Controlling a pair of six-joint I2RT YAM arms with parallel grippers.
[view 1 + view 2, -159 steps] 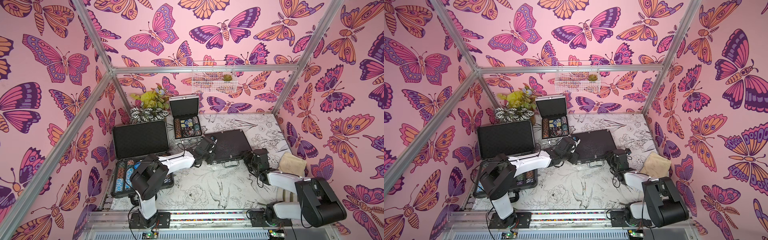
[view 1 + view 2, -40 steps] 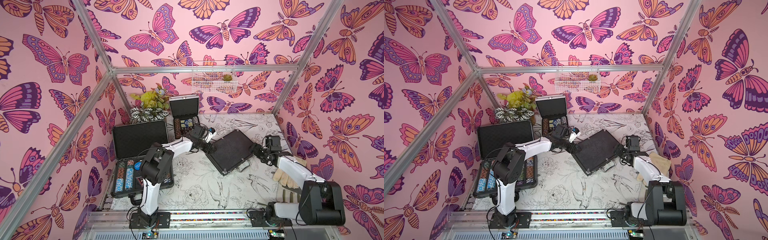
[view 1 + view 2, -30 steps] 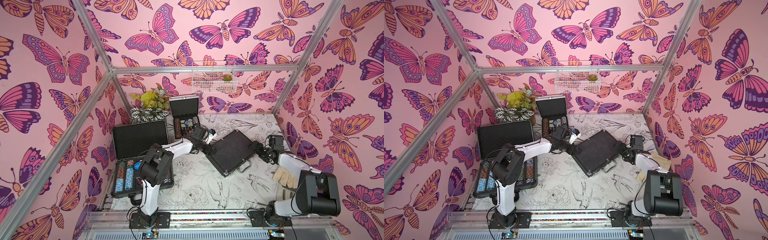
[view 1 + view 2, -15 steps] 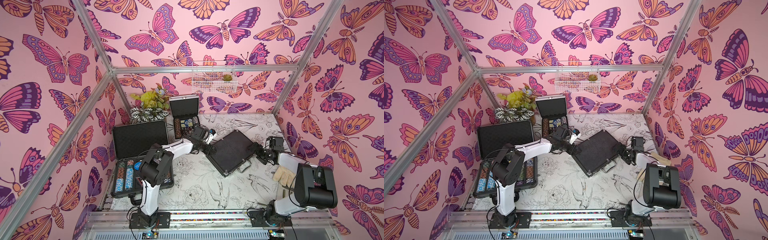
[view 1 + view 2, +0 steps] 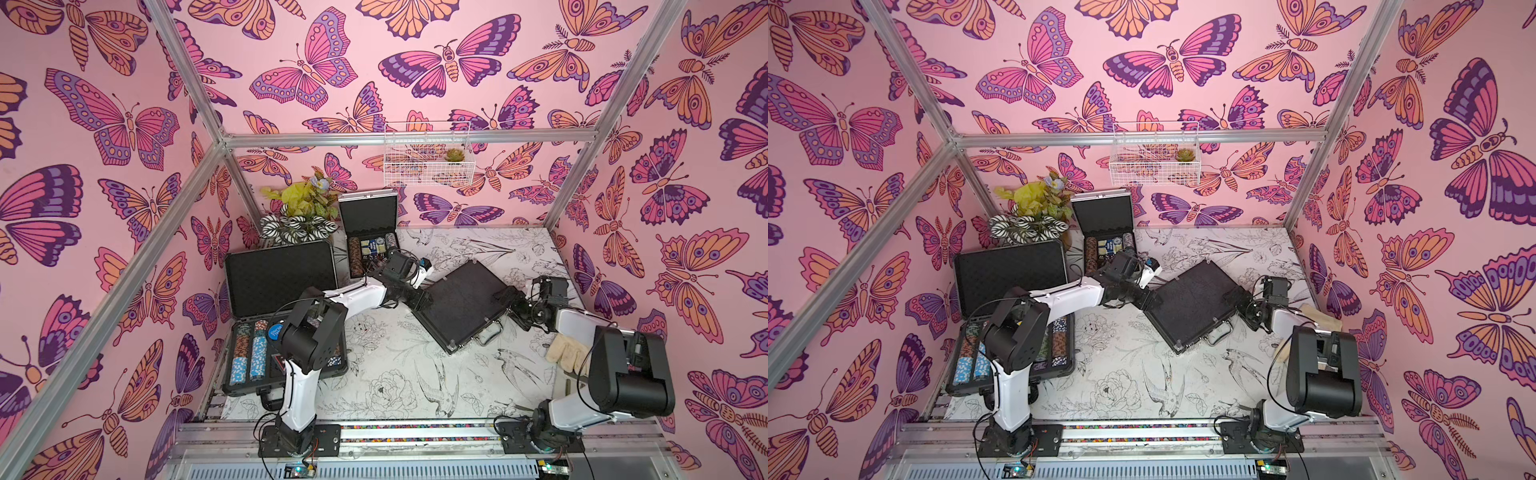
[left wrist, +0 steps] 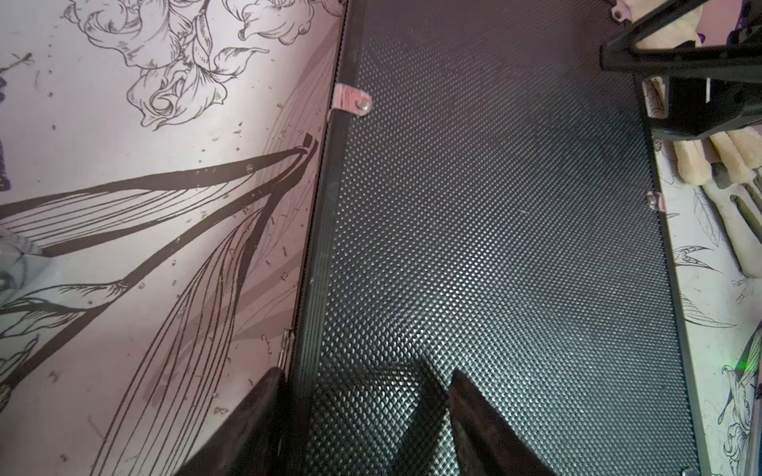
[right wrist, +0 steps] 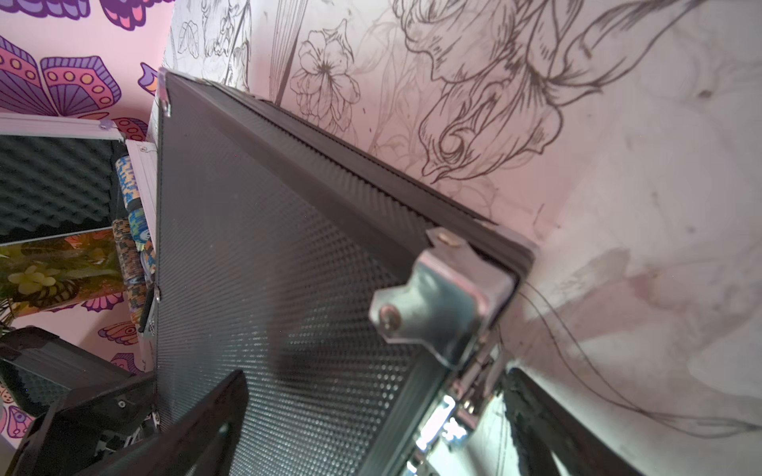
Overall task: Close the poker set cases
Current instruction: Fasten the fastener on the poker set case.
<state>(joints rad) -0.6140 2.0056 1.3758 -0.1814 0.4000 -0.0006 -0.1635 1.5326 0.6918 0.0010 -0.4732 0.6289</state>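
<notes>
Pink walls printed with butterflies close in a white table (image 5: 395,374) drawn with black flowers and birds. Nearest, on the left side of the table, the big black case (image 5: 278,276) lies open, its foam-lined lid standing upright at the far side and rows of coloured chips (image 5: 249,357) showing in its tray; the left arm's elbow hangs over part of that tray. On the right side, near the right arm, a pale work glove (image 5: 567,353) lies flat. In the middle of the table the medium black case (image 5: 461,307) is shut and flat, turned at a slant, with its handle (image 5: 488,334) facing the near edge. The left gripper (image 5: 422,300) sits at that case's left corner; in the wrist view its claw (image 6: 363,373) stands apart, one finger beside the case's ribbed edge and the other over the dotted lid. The right gripper (image 5: 505,297) is at the opposite corner, its claw (image 7: 375,373) spread wide, with the metal corner piece between the fingers; whether either finger touches the case I cannot tell. Farther back, the small silver case (image 5: 368,214) is open with its lid upright and chips in its tray. Just beside it stands a leafy plant (image 5: 303,212), and a white wire basket (image 5: 428,166) hangs on the back wall.
</notes>
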